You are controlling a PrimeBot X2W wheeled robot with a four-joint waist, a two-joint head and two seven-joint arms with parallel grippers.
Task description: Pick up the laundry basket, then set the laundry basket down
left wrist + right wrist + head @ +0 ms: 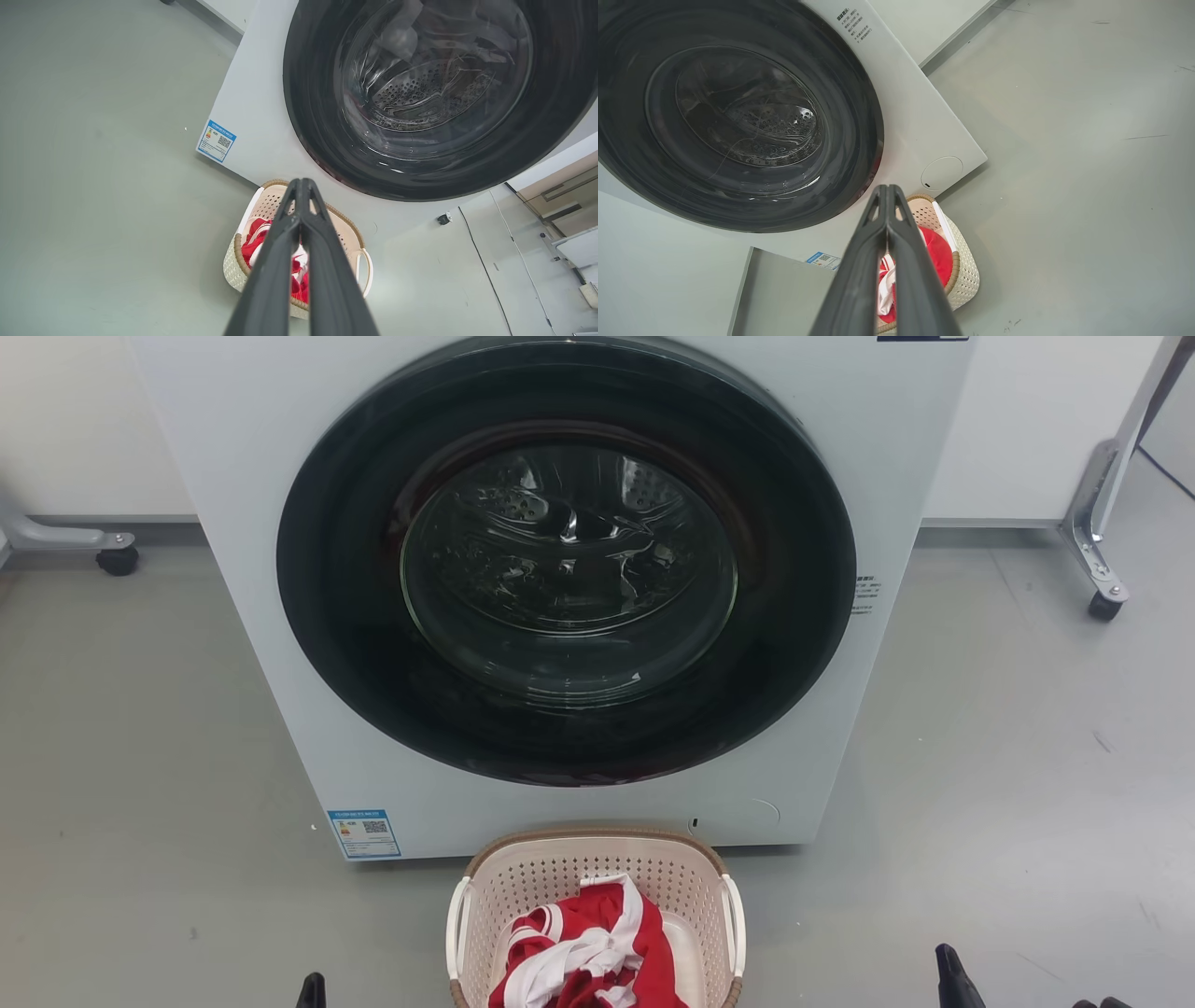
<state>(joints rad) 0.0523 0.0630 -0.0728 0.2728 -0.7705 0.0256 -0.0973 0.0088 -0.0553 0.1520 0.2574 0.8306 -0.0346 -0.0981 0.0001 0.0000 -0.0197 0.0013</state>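
Observation:
The laundry basket [597, 837], cream with a brown rim and white side handles, stands on the grey floor right in front of the washing machine. A red and white garment [588, 952] lies inside it. The dark tip of my left gripper [311, 991] shows at the bottom edge, left of the basket and apart from it. My right gripper [952, 978] is well off to the basket's right. In the left wrist view my left gripper [302, 183] is shut and empty, above the basket [231, 268]. In the right wrist view my right gripper [887, 189] is also shut and empty, over the basket [966, 275].
The white washing machine [233, 616] with its round dark door [566, 560] shut stands just behind the basket. Wheeled metal frame legs stand at the far left [117, 560] and far right [1106, 597]. Bare floor lies on both sides of the basket.

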